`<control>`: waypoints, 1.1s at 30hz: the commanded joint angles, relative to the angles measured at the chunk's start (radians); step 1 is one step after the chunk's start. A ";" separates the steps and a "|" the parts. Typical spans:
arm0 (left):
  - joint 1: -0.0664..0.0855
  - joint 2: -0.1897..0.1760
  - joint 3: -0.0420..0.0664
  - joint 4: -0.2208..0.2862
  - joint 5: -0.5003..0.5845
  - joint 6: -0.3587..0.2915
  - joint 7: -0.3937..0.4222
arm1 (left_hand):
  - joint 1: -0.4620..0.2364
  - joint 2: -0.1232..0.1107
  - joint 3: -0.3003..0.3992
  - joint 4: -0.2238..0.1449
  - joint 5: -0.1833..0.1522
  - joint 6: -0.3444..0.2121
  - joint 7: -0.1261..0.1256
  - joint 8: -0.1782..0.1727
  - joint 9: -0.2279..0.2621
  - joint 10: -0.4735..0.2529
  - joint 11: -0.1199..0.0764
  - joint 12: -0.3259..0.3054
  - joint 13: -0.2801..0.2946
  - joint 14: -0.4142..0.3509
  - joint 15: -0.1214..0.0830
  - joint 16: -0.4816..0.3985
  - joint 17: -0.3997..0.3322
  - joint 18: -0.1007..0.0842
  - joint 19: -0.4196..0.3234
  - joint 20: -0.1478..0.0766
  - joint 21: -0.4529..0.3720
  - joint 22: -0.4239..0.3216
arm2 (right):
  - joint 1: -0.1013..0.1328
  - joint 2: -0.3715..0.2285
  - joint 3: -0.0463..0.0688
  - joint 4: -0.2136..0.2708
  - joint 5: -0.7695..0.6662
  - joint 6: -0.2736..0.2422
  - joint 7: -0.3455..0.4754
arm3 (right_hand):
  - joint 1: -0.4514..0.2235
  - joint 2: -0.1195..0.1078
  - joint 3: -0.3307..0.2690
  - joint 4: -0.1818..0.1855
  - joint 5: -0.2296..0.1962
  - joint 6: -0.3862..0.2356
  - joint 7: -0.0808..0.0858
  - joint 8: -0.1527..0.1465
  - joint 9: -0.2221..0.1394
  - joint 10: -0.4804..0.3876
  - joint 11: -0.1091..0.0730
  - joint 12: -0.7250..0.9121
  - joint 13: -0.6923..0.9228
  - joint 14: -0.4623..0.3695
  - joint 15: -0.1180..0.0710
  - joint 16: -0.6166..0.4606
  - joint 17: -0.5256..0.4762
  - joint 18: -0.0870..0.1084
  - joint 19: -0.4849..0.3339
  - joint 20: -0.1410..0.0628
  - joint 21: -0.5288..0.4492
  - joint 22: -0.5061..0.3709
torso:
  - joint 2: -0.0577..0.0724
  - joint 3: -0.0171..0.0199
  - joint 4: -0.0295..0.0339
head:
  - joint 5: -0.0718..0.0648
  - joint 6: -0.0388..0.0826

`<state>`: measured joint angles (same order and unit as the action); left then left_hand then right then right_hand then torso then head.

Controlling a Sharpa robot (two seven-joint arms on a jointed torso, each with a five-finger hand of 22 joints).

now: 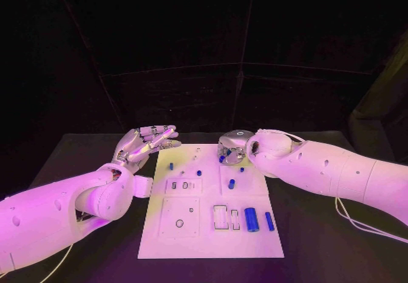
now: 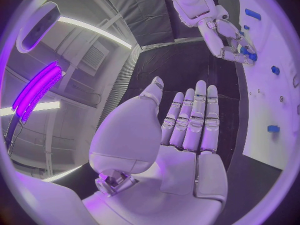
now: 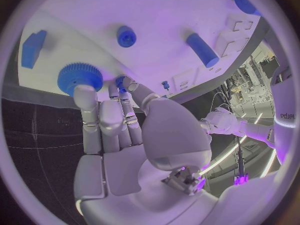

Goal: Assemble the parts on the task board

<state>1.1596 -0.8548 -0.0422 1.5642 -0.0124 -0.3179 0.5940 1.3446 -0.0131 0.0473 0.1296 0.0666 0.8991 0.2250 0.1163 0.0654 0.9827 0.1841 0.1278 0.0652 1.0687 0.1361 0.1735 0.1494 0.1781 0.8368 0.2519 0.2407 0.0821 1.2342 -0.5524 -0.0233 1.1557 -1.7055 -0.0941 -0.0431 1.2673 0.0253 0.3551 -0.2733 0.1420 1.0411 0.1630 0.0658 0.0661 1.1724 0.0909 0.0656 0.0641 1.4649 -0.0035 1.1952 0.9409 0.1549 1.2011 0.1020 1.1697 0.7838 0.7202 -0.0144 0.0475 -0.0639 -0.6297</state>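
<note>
The white task board lies in the middle of the black table. My right hand reaches down over its far edge. In the right wrist view its thumb and a finger pinch a small blue part right next to a blue gear that sits on the board. My left hand hovers by the board's far left corner, holding nothing, with its fingers stretched out straight. A thick blue cylinder and a thin blue rod lie at the board's near right.
Small blue pegs dot the board's far half. Rectangular slots sit beside the cylinder. Near the right hand lie a blue block, a round knob and a cylinder. A cable trails at the right.
</note>
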 commanded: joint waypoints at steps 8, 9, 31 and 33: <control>0.003 0.001 0.001 -0.001 -0.006 0.014 0.003 | -0.001 0.012 -0.001 -0.007 -0.002 -0.005 0.021 -0.005 -0.001 -0.003 0.007 -0.006 -0.002 -0.002 0.008 -0.006 0.000 0.007 -0.001 0.008 -0.007 -0.002 | 0.002 0.008 0.000 -0.009 0.013 -0.012 0.025 | -0.007 0.010 0.033 0.007 -0.012 0.015 0.000 0.004 0.003 0.019 -0.001 0.001 0.002 0.018 0.005 0.018 0.013 -0.013 0.011 0.004 0.023 0.026 | 0.004 -0.0004 0.0005 | 0.000 0.000; 0.003 0.001 0.001 -0.002 -0.006 0.014 0.003 | -0.001 0.012 -0.001 -0.007 -0.002 -0.005 0.021 -0.005 -0.001 -0.003 0.007 -0.006 -0.002 -0.002 0.008 -0.006 0.000 0.007 -0.001 0.008 -0.007 -0.002 | 0.002 0.006 0.000 -0.007 0.017 -0.027 0.028 | -0.005 0.012 0.040 0.008 -0.015 0.021 0.000 0.006 0.004 0.026 -0.002 0.003 0.003 0.019 0.004 0.021 0.017 -0.014 0.015 0.003 0.030 0.037 | 0.004 -0.0004 0.0005 | 0.000 0.000; 0.006 0.006 0.001 -0.016 -0.006 0.020 -0.002 | 0.000 0.013 -0.001 -0.008 -0.002 -0.005 0.021 -0.006 -0.001 -0.003 0.007 -0.007 -0.002 -0.001 0.008 -0.007 0.000 0.007 0.000 0.008 -0.007 -0.002 | 0.014 0.045 0.002 -0.014 0.066 -0.224 -0.011 | -0.011 -0.002 0.070 0.020 -0.032 0.035 0.001 0.004 0.003 0.037 -0.003 -0.002 0.002 0.018 0.003 0.035 0.022 -0.018 0.022 0.002 0.053 0.062 | 0.008 -0.0032 0.0046 | 0.011 0.016; 0.006 0.008 0.001 -0.019 -0.006 0.021 -0.002 | 0.000 0.013 -0.001 -0.008 -0.002 -0.005 0.021 -0.006 -0.001 -0.003 0.007 -0.007 -0.002 -0.001 0.008 -0.007 0.000 0.007 0.000 0.008 -0.007 -0.002 | 0.015 0.067 0.002 -0.037 0.066 -0.224 -0.012 | -0.011 -0.003 0.072 0.020 -0.032 0.034 0.001 0.003 0.003 0.036 -0.002 -0.002 0.002 0.018 0.004 0.035 0.022 -0.018 0.021 0.002 0.054 0.063 | 0.008 -0.0039 0.0062 | 0.011 0.016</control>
<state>1.1636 -0.8479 -0.0422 1.5460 -0.0128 -0.3125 0.5895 1.3446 -0.0131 0.0445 0.1268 0.0666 0.8990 0.2250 0.1163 0.0655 0.9791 0.1877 0.1237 0.0652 1.0687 0.1361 0.1695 0.1493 0.1780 0.8367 0.2519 0.2363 0.0811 1.2456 -0.4915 -0.0220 1.1264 -1.6455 -0.2858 -0.0464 1.2583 0.0243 0.4218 -0.2512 0.1140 1.0717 0.1613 0.0694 0.0685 1.2080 0.0875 0.0655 0.0673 1.4649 -0.0035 1.2254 0.9619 0.1550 1.2173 0.1070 1.2196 0.8453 0.7277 -0.0174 0.0519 -0.0530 -0.6139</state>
